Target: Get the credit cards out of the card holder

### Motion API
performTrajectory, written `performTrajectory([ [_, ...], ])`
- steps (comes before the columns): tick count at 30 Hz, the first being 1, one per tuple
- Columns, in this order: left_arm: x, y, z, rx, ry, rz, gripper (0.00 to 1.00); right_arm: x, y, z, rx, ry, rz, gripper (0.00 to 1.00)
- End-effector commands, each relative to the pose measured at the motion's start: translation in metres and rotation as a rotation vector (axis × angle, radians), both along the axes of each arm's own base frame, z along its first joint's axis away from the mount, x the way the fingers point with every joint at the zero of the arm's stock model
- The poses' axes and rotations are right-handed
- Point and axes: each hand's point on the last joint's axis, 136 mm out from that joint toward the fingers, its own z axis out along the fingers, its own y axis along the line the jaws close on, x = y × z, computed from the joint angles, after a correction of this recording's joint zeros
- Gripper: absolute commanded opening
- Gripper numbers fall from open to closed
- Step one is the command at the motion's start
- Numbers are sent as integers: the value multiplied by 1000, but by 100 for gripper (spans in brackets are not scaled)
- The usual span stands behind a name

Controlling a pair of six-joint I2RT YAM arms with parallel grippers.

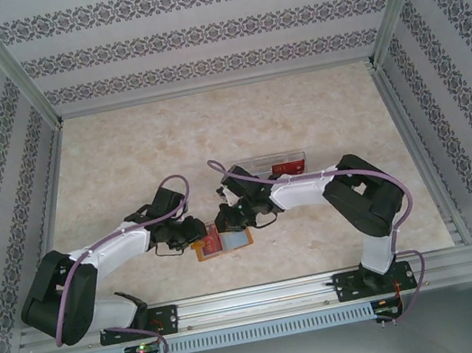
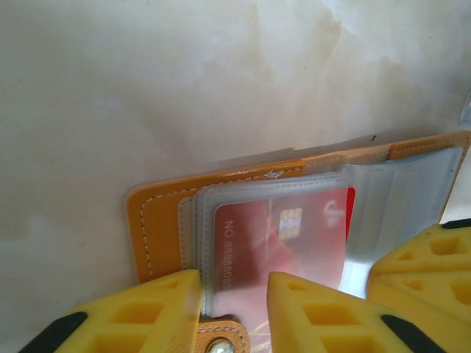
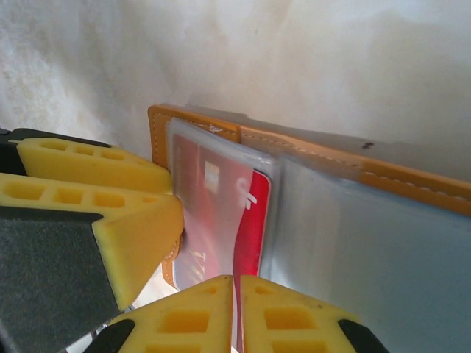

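- Card holder (image 1: 236, 241) lay open and flat on the marble-patterned table (image 1: 123, 160), near its near edge and about midway left to right, between the two grippers.
- Holder cover was orange-tan with pale stitching (image 2: 158, 213); the inside showed grey translucent pockets (image 2: 401, 195) fanned toward the right.
- Credit card (image 2: 280, 235), red with a gold chip and white digits, sat inside the leftmost pocket, close to the holder's left edge. The sleeve covered most of it; a bare red strip showed along one side in the right wrist view (image 3: 254, 213).
- Left gripper (image 1: 193, 232) was at the holder's left end. In its wrist view the gripper (image 2: 235, 281) had its jaws released, parted with a clear gap. The sleeve edge and a metal snap tab (image 2: 218, 344) lay in that gap, and no pinch was visible.
- Right gripper (image 1: 228, 218) was over the holder's middle part. In its wrist view the gripper (image 3: 237, 287) was clenched to a hairline slit on the near edge of the credit card and its sleeve.
- One right-gripper finger (image 2: 423, 268) showed just right of the left gripper; the left gripper's fingers (image 3: 96, 169) touched the holder's left edge.
- Clear plastic tray (image 1: 263, 163) sat farther back and to the right, well apart from the holder, with a red card (image 1: 287, 167) in it.
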Motion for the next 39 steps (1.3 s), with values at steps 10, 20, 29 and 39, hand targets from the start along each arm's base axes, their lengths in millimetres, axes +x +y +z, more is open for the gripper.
performTrajectory([
  [10, -2, 5, -6, 22, 24, 14, 30, -5, 2, -11, -34, 27, 17, 19],
  [20, -2, 5, -7, 23, 28, 12, 28, -3, -7, -6, -49, 10, -7, 18],
  [29, -1, 3, -7, 16, 28, 12, 28, -4, 5, -9, -5, 35, 12, 16],
  [39, 1, 0, -6, 2, 27, 14, 28, -4, 15, -5, 39, 45, 27, 14],
])
